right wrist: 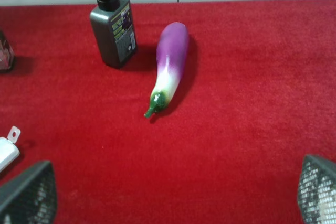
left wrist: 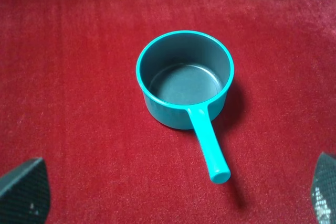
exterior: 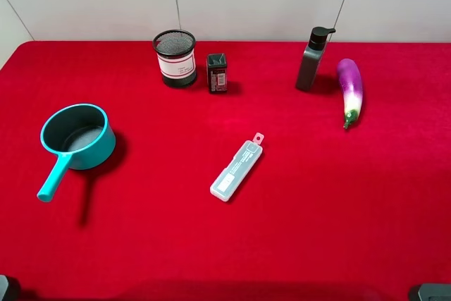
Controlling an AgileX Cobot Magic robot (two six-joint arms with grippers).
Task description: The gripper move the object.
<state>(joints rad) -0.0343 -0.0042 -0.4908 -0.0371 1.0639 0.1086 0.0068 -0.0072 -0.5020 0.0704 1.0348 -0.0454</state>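
Note:
The purple eggplant [exterior: 350, 88] lies on the red cloth at the back right, green stem toward the front. It also shows in the right wrist view [right wrist: 170, 66], well ahead of my right gripper [right wrist: 172, 192], whose fingers [right wrist: 26, 195] stand wide apart and empty. My left gripper [left wrist: 173, 192] is open and empty too, its fingers [left wrist: 23, 192] at the sides of the view, behind the handle of a teal saucepan [left wrist: 184, 80]. In the exterior view only bits of my arms show, at the bottom corners.
A dark grey pump bottle [exterior: 311, 60] stands just left of the eggplant. A translucent white plastic case [exterior: 237, 168] lies mid-table. A black mesh cup [exterior: 175, 58] and a small dark box [exterior: 217, 72] stand at the back. The teal saucepan [exterior: 76, 137] sits at left.

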